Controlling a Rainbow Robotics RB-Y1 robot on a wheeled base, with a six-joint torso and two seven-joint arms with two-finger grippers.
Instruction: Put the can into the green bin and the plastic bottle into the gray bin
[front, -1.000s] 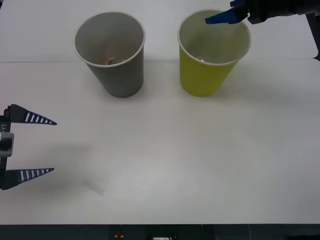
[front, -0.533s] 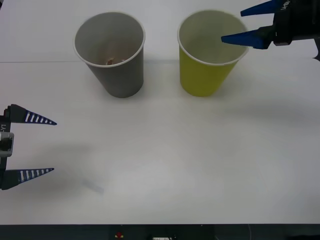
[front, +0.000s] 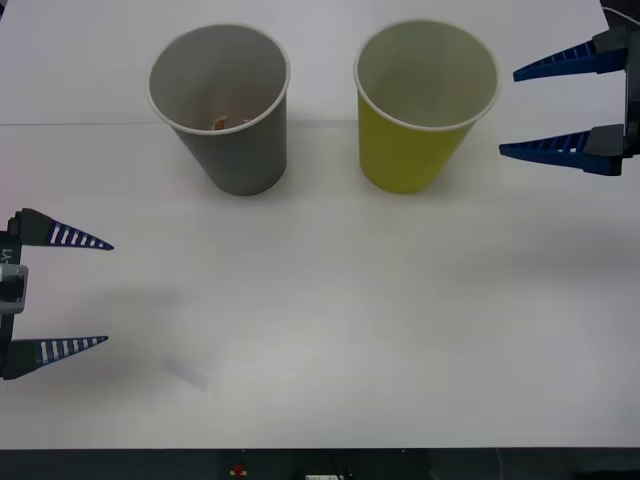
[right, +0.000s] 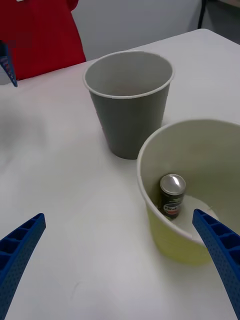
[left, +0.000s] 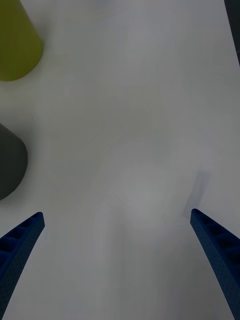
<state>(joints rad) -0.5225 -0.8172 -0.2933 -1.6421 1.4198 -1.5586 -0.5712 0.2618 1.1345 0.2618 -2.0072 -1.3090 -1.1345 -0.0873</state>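
The can (right: 172, 195) stands upright at the bottom of the green bin (front: 415, 150) (right: 170, 240). To its left stands the gray bin (front: 240, 150) (right: 132, 120). A small orange thing (front: 220, 122) lies at its bottom, and I cannot tell whether it is the plastic bottle. My right gripper (front: 508, 112) (right: 119, 216) hangs open and empty just right of the green bin, apart from its rim. My left gripper (front: 110, 293) (left: 117, 214) rests open and empty at the table's near left.
Both cups stand at the back of the white table (front: 330, 300), also seen in the left wrist view as green bin (left: 15, 45) and gray bin (left: 10, 160). A faint clear strip (front: 188, 373) lies near the front edge.
My right gripper has drawn back from over the green bin's rim, out to the right and lower. The left arm has not moved.
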